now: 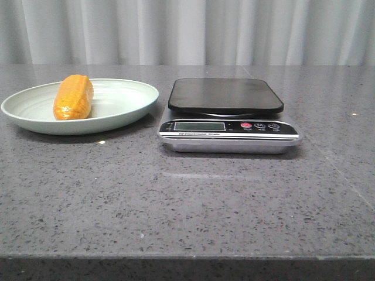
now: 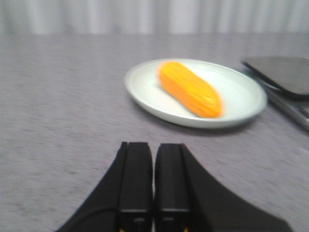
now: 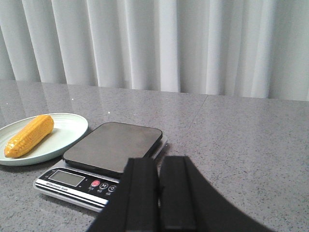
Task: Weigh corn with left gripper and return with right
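The orange-yellow corn (image 1: 74,97) lies on the pale green plate (image 1: 126,99) at the table's left; it also shows in the left wrist view (image 2: 190,89) and the right wrist view (image 3: 29,135). A kitchen scale (image 1: 228,115) with a black platform stands right of the plate, its platform bare. My left gripper (image 2: 153,147) is shut and empty, over bare table short of the plate (image 2: 244,96). My right gripper (image 3: 159,162) is shut and empty, near the scale's (image 3: 113,147) front right. Neither gripper shows in the front view.
The grey speckled table (image 1: 187,199) runs to a front edge near the bottom of the front view. White curtains (image 1: 187,29) hang behind the table.
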### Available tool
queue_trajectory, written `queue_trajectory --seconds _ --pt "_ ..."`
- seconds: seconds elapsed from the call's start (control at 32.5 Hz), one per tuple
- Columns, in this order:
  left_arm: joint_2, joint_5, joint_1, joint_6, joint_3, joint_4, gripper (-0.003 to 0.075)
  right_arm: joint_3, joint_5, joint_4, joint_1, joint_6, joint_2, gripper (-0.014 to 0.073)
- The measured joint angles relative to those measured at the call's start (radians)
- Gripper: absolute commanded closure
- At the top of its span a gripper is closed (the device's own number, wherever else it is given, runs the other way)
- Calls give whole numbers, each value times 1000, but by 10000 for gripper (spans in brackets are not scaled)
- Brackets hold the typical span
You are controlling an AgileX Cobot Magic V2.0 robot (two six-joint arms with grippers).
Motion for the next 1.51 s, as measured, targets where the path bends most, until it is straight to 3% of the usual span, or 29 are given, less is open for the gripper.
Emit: queue_trajectory --seconds 0.18,0.37,1.35,1.51 --pt "-9 -225 176 113 121 -68 594 0 -2 0 0 0 0 442" --pt "-9 -255 253 128 121 -71 594 0 -2 0 0 0 0 442" --pt "-9 -286 241 130 121 -64 594 0 -4 -1 0 0 0 442" --pt "-9 -288 241 130 121 -64 594 43 -19 -1 -49 0 0 442"
